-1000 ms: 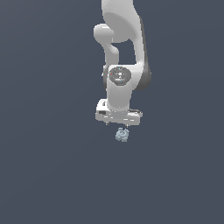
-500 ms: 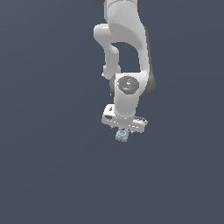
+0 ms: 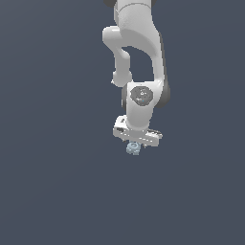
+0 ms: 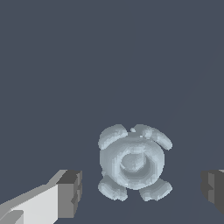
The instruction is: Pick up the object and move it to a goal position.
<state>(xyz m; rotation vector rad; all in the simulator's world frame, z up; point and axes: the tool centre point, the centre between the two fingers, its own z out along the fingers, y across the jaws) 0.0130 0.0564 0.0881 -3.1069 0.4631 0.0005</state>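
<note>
White arm [image 3: 139, 72] reaching straight down, fingers [image 4: 70, 194] spread astride blue-grey object [image 4: 132, 162]

Gripper [image 3: 134, 143] dropped lower since a second ago, now right over the object [image 3: 133, 149]. Gap closed. Fingers [image 4: 65, 194] straddle it, apart.

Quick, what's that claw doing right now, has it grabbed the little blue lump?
Gripper: open, holding nothing. Its fingers stand on either side of the object with gaps, not touching it.
</note>
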